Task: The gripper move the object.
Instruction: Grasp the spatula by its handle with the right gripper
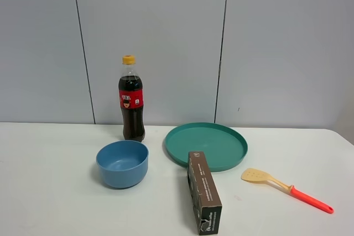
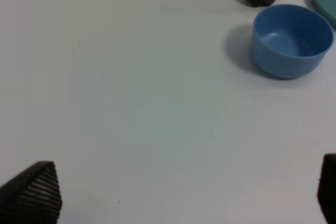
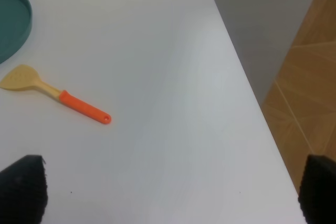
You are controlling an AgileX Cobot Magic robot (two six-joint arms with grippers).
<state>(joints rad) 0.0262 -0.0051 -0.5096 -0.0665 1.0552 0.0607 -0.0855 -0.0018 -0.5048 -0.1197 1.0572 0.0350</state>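
Note:
The spatula (image 1: 285, 188) has a pale yellow slotted head and an orange-red handle. It lies flat on the white table at the right, just right of the teal plate (image 1: 206, 145). It also shows in the right wrist view (image 3: 55, 99), well ahead of my right gripper (image 3: 168, 195), whose fingertips (image 3: 23, 190) stand wide apart and empty above the table. My left gripper (image 2: 184, 192) is open and empty above bare table, far from the spatula. Neither arm shows in the exterior high view.
A blue bowl (image 1: 122, 163) sits left of the plate and also shows in the left wrist view (image 2: 290, 40). A cola bottle (image 1: 131, 99) stands behind it. A dark brown box (image 1: 203, 192) lies at the front centre. The table's right edge (image 3: 236, 66) drops to a wooden floor.

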